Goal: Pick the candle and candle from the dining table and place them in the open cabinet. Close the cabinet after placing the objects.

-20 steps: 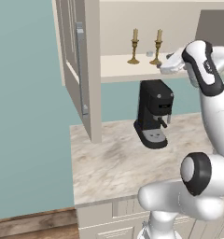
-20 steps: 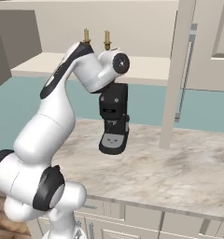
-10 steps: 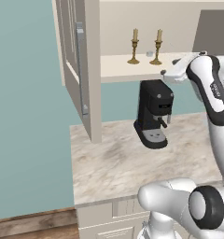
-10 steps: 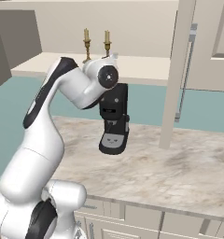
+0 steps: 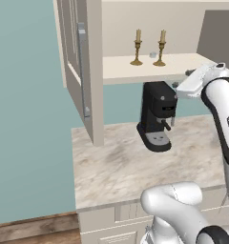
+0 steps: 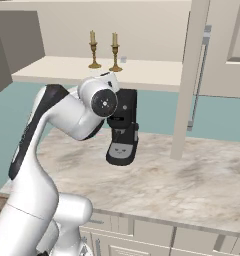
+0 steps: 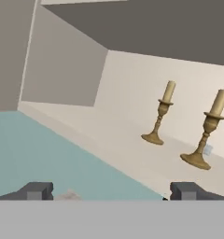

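Left base view: both candles (image 5: 149, 47) stand on the cabinet (image 5: 150, 66) shelf at 12 o'clock; the door (image 5: 80, 71) at 10 hangs open.

Right base view: swinging the door carelessly could clip the coffee machine (image 6: 123, 127).

Hand view: the gripper (image 7: 109, 190) gapes wide, empty.

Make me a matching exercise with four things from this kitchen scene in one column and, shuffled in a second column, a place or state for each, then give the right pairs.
Things:
1. candles
2. coffee machine
3. cabinet door
4. claw

Places or states:
A. swung open
B. empty, jaws apart
C. upright on the cabinet shelf
D. on the marble counter under the shelf

Pairs: 1-C, 2-D, 3-A, 4-B
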Motion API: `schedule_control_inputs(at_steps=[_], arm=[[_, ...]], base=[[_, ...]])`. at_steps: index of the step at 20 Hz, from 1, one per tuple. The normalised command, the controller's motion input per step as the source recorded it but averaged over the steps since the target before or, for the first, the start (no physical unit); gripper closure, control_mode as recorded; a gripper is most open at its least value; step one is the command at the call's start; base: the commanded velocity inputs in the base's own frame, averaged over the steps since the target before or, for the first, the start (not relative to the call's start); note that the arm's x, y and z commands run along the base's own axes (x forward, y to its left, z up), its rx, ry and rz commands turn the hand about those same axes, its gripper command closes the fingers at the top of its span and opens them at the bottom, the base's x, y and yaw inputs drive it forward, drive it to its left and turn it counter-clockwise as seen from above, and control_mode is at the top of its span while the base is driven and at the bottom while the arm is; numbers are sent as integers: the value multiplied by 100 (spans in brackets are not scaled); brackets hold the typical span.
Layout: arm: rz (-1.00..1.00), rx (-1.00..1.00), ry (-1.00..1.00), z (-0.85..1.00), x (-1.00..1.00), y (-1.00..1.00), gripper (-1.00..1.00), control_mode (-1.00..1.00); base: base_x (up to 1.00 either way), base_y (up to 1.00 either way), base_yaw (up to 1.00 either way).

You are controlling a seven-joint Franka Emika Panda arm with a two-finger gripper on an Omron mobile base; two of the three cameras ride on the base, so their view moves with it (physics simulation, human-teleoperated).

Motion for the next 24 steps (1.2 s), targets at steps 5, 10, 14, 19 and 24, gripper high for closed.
schedule_control_inputs(at_steps=[5,10,14,19,24], arm=[[0,0,-14,-3,-74,-10,-100,-100],[-4,0,-21,-6,-84,-30,-100,-100],[-6,0,-18,-2,-74,-31,-100,-100],[-8,0,-6,-7,-18,-33,-100,-100],[-4,0,0,-44,31,-27,-100,-100]], base=[[0,0,0],[0,0,0],[0,0,0],[0,0,0],[0,0,0]])
